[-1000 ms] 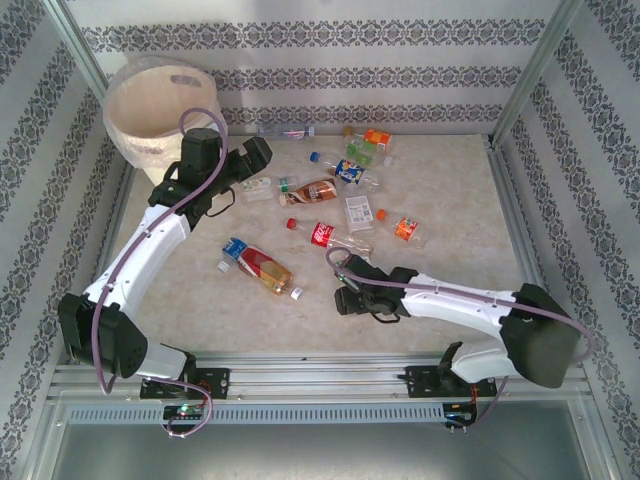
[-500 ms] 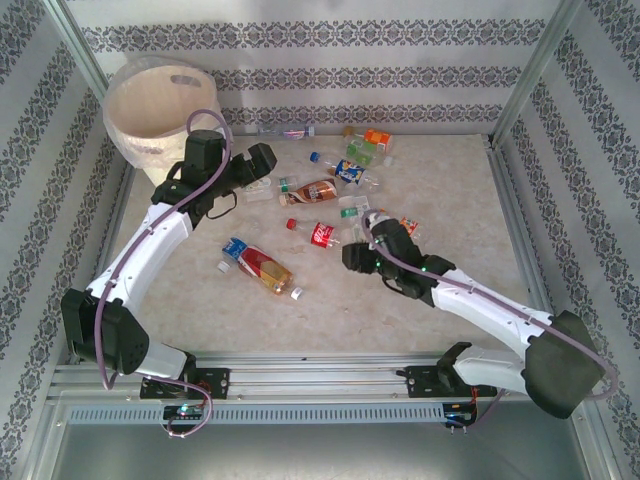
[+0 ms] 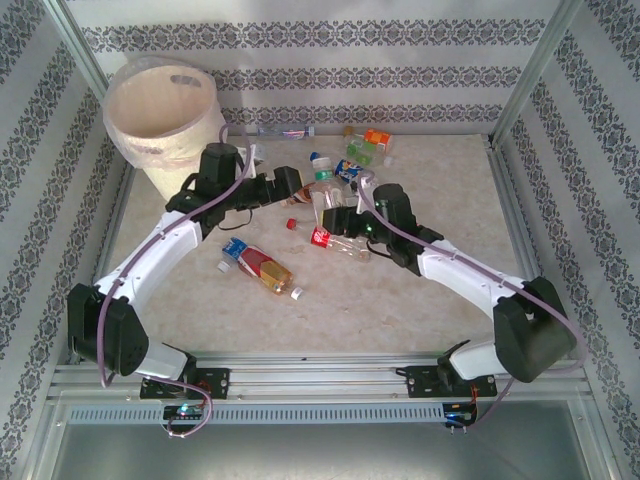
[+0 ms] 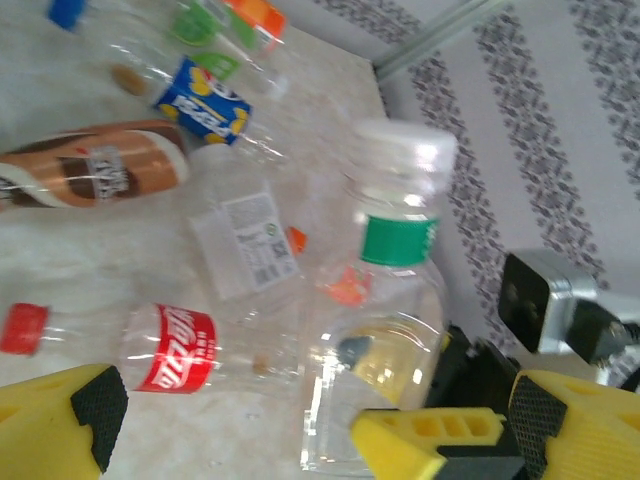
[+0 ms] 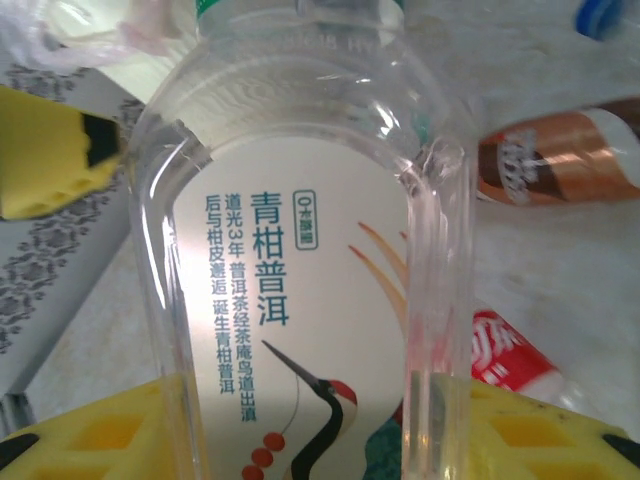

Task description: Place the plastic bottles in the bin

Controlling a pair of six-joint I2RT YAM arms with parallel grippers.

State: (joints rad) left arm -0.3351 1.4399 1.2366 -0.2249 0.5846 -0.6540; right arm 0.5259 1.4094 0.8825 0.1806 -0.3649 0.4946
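Overhead; wrist cameras close (shared bottle (image 4: 397, 240)).

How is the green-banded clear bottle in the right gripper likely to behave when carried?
The green-banded bottle looks empty, so probably light. Its thin clear walls may dent under the right gripper. Smooth plastic could slip.

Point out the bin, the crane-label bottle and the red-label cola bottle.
bin (image 3: 160, 160): top external view, on its outer wall.
crane-label bottle (image 5: 300, 300): right wrist view, on the white label.
red-label cola bottle (image 4: 178, 347): left wrist view, on the red label.
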